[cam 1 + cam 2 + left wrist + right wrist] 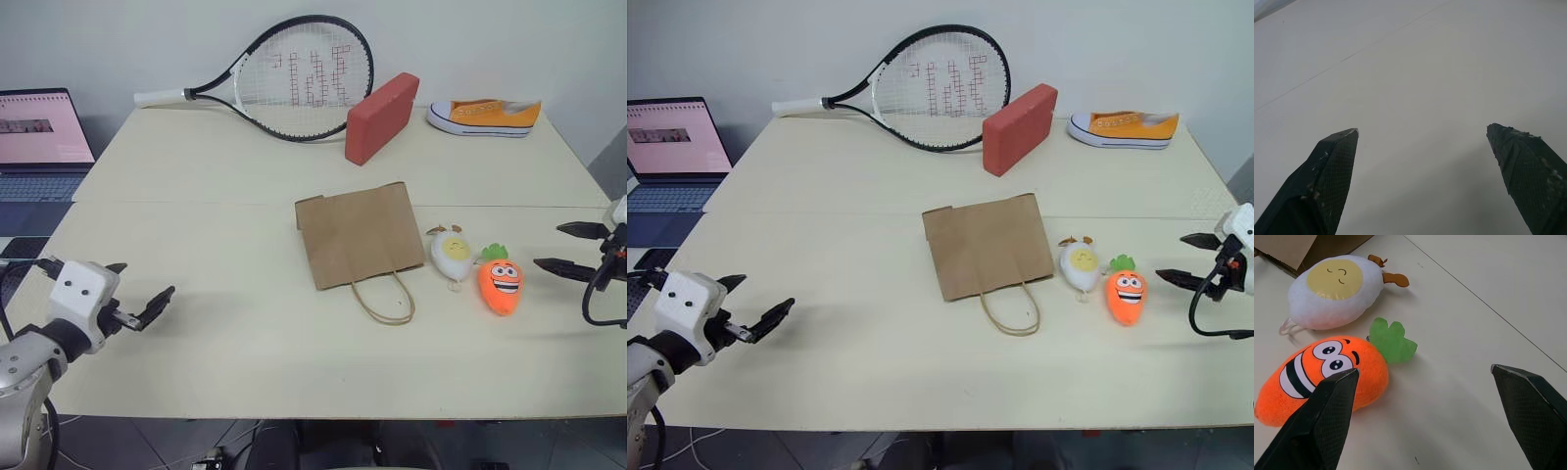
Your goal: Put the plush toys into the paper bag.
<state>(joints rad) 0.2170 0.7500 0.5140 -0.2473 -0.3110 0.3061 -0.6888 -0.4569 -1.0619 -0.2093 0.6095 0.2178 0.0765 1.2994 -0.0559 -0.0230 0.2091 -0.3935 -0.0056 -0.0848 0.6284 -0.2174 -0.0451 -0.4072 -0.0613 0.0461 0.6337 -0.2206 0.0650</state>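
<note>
While wide open, both claws (578,247) (137,294) empty

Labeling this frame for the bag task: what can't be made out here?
- Paper bag: lies flat in the eye views; whether its mouth is open, or anything is inside, cannot be told.
- Laptop: cut off by the left edge; screen content too small to read.
- Right gripper: partly cut by the right edge in the left eye view.
- Egg toy: underside hidden against the table.

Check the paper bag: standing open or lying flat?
Lying flat. The paper bag rests collapsed on the table, mouth shut, loop handle splayed toward the robot.
</note>
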